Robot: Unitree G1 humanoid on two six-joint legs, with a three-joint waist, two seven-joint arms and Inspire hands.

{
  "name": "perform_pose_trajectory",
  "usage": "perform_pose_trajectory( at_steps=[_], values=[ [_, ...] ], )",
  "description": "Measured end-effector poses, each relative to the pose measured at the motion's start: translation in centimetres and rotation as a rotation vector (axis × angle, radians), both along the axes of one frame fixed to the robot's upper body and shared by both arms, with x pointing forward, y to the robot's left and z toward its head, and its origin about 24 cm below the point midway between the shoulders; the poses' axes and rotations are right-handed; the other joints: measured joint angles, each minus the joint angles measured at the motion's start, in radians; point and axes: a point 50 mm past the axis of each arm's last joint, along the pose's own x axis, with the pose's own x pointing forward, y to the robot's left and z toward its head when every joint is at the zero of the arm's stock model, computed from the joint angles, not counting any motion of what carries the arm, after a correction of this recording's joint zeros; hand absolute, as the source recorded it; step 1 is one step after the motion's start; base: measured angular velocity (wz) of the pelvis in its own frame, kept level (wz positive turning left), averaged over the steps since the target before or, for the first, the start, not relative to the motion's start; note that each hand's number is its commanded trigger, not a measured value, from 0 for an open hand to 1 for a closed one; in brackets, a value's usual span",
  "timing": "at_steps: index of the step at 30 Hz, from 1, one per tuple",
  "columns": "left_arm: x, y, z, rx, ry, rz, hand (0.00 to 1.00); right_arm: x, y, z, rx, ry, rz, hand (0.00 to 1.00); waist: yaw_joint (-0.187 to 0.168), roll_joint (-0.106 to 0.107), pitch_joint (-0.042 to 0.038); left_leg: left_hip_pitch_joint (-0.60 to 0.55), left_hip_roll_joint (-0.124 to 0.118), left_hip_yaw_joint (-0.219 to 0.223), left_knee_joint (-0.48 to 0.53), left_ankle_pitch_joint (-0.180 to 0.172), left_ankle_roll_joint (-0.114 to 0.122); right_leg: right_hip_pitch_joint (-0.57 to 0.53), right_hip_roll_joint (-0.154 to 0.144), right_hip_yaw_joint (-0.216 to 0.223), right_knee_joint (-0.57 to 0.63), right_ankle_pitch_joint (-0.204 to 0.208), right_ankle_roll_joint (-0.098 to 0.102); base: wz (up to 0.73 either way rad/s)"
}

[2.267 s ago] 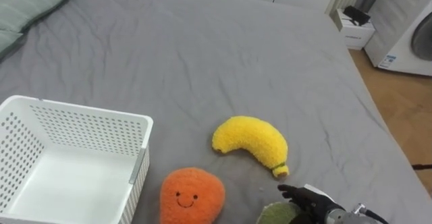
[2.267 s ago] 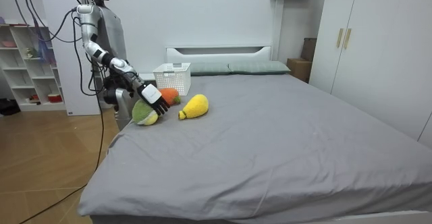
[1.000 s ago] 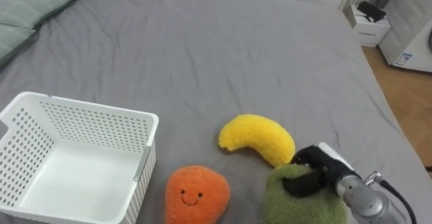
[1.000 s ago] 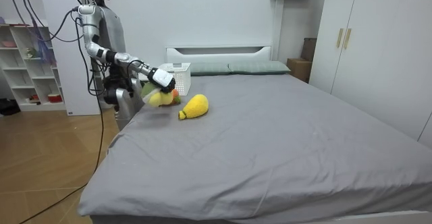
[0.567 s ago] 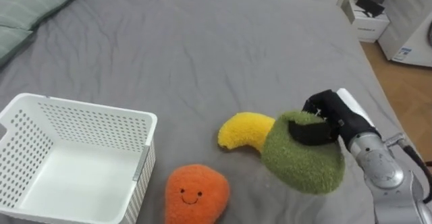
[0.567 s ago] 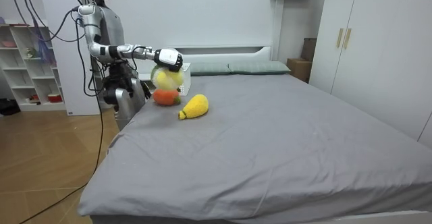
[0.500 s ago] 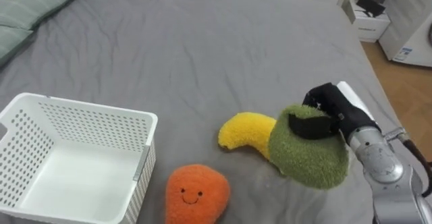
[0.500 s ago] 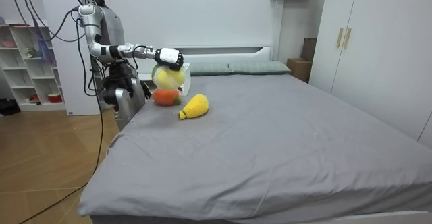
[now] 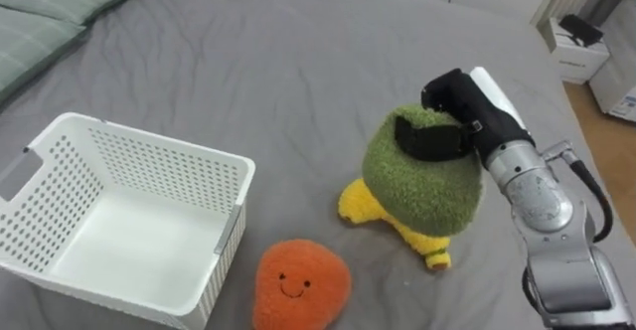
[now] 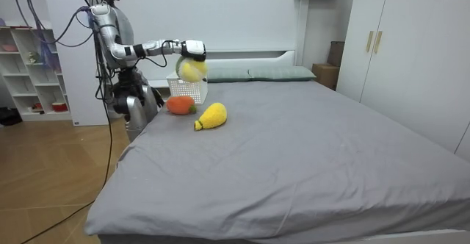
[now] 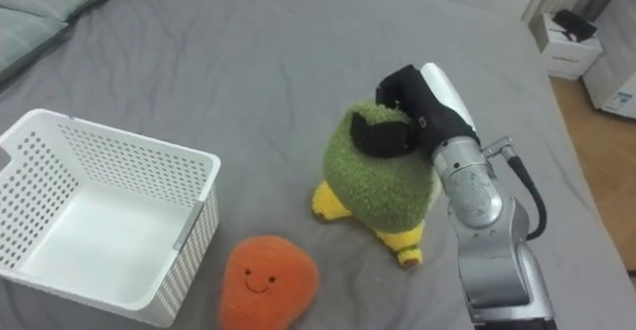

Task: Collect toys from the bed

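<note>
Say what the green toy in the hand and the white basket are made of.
Round green plush toy, held in the right hand: fuzzy pile fabric, matt, likely soft-stuffed. White perforated basket: probably rigid plastic, smooth, with moulded rows of holes.

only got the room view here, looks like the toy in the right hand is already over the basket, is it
Observer: No. In the eye views the green plush toy hangs to the right of the white basket, above the yellow banana toy.
Operator: grip look ok
Observer: The right hand has its fingers curled over the top of the toy.
Operator: anything in the basket yet
Observer: No toy lies in it; its white floor is bare.
</note>
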Motion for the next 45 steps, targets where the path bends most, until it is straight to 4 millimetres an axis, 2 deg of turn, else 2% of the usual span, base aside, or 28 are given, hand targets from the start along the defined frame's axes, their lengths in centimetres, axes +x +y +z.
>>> perform_pose_trajectory(
  at_steps=[2,6,7,10,12,14,16,18,23,26,29,35,36,37,38,39,40,45],
  values=[
    [0.4,-0.1,0.2,0.003,-0.02,-0.008,0.0,0.4,0.7,0.6,-0.004,-0.019,0.027,1.0,0.028,0.005,0.0031,-0.008,0.0,-0.007,0.002,0.001,0.0,-0.004,0.0,-0.01,-0.001,0.0,0.0,0.08],
    [0.7,0.0,0.2,0.014,-0.031,-0.019,0.0,1.4,2.0,1.2,0.004,-0.029,0.079,1.0,0.041,0.004,0.0043,-0.022,-0.005,-0.039,0.006,0.005,-0.001,-0.005,-0.003,-0.049,-0.001,0.0,0.0,0.23],
    [0.8,0.0,0.3,0.017,-0.034,-0.023,0.0,1.7,2.1,1.1,0.013,-0.021,0.083,1.0,0.056,0.004,0.0049,-0.024,-0.008,-0.045,0.006,0.006,-0.001,-0.003,-0.005,-0.055,-0.003,0.0,0.0,0.13],
    [0.9,0.1,0.4,0.023,-0.043,-0.026,0.0,1.9,2.4,0.6,0.031,-0.007,0.08,1.0,0.092,-0.004,0.0096,-0.029,-0.014,-0.061,0.006,0.01,0.003,0.001,-0.011,-0.091,-0.003,0.0,0.0,0.18],
    [0.9,0.4,0.4,0.035,-0.038,-0.03,0.0,1.9,3.0,0.5,0.03,0.0,0.1,1.0,0.101,-0.014,0.0105,-0.039,-0.02,-0.082,0.008,0.013,0.005,0.0,-0.015,-0.109,-0.004,0.0,0.0,0.28],
    [1.0,0.5,0.5,0.031,-0.039,-0.036,0.0,2.0,3.5,0.7,0.029,0.0,0.116,1.0,0.127,-0.021,0.0117,-0.057,-0.026,-0.107,0.024,0.013,0.007,0.002,-0.02,-0.139,-0.005,0.0,0.001,0.33],
    [1.0,0.5,0.5,0.019,-0.038,-0.041,0.0,2.1,3.9,0.9,0.035,-0.008,0.129,1.0,0.146,-0.021,0.0118,-0.066,-0.031,-0.125,0.031,0.016,0.01,0.003,-0.025,-0.168,-0.004,0.0,0.001,0.34],
    [1.1,0.5,0.5,0.009,-0.032,-0.04,0.0,2.5,4.8,0.9,0.048,-0.007,0.144,1.0,0.165,-0.019,0.0135,-0.068,-0.031,-0.139,0.031,0.02,0.013,0.008,-0.03,-0.176,-0.004,-0.001,0.002,0.27],
    [1.8,0.6,0.8,0.015,-0.049,-0.045,0.0,3.0,7.1,0.9,0.047,-0.038,0.168,1.0,0.208,-0.017,0.0151,-0.103,-0.05,-0.198,0.052,0.031,0.016,0.008,-0.038,-0.216,-0.004,-0.006,0.01,0.33],
    [2.4,0.6,1.1,0.023,-0.077,-0.049,0.0,3.3,7.7,1.0,0.061,-0.059,0.152,1.0,0.235,-0.012,0.0179,-0.119,-0.061,-0.227,0.064,0.036,0.015,0.009,-0.039,-0.242,-0.004,-0.006,0.01,0.31],
    [2.8,0.6,1.2,0.031,-0.085,-0.06,0.0,3.6,8.2,1.1,0.05,-0.084,0.14,1.0,0.254,-0.007,0.0206,-0.132,-0.067,-0.255,0.064,0.046,0.014,0.009,-0.041,-0.255,-0.004,-0.006,0.011,0.31],
    [3.2,0.8,1.5,0.08,-0.073,-0.127,0.0,3.8,8.8,0.0,0.04,-0.082,0.116,1.0,0.283,-0.016,0.0142,-0.15,-0.085,-0.288,0.061,0.062,0.012,0.002,-0.041,-0.255,-0.011,-0.014,0.017,0.19],
    [3.2,0.8,1.5,0.081,-0.073,-0.127,0.0,3.8,8.8,-0.1,0.042,-0.08,0.112,0.96,0.282,-0.018,0.0131,-0.151,-0.087,-0.294,0.061,0.064,0.013,0.003,-0.04,-0.257,-0.015,-0.014,0.017,0.25],
    [3.2,0.9,1.5,0.084,-0.072,-0.129,0.0,3.8,8.8,-0.4,0.048,-0.072,0.102,0.81,0.282,-0.02,0.012,-0.153,-0.092,-0.303,0.06,0.07,0.013,0.005,-0.041,-0.265,-0.017,-0.013,0.017,0.26],
    [3.1,0.9,1.5,0.088,-0.068,-0.136,0.0,3.8,8.7,-0.7,0.057,-0.065,0.09,0.48,0.283,-0.02,0.012,-0.151,-0.096,-0.311,0.06,0.072,0.014,0.01,-0.042,-0.269,-0.018,-0.013,0.017,0.23],
    [3.1,0.9,1.5,0.089,-0.067,-0.138,0.0,3.8,8.6,-0.7,0.059,-0.066,0.082,0.07,0.284,-0.02,0.012,-0.151,-0.097,-0.314,0.06,0.072,0.015,0.011,-0.043,-0.27,-0.018,-0.013,0.017,0.16],
    [3.0,0.9,1.4,0.091,-0.063,-0.143,0.0,3.8,8.6,-0.9,0.068,-0.073,0.068,0.0,0.285,-0.02,0.0121,-0.151,-0.099,-0.318,0.06,0.073,0.016,0.013,-0.044,-0.271,-0.018,-0.013,0.017,0.1],
    [2.4,0.9,1.0,0.083,-0.032,-0.143,0.0,3.9,8.1,-1.8,0.118,-0.072,0.013,0.0,0.284,-0.023,0.0141,-0.152,-0.101,-0.33,0.061,0.074,0.016,0.02,-0.047,-0.286,-0.014,-0.012,0.018,0.09]
  ],
)
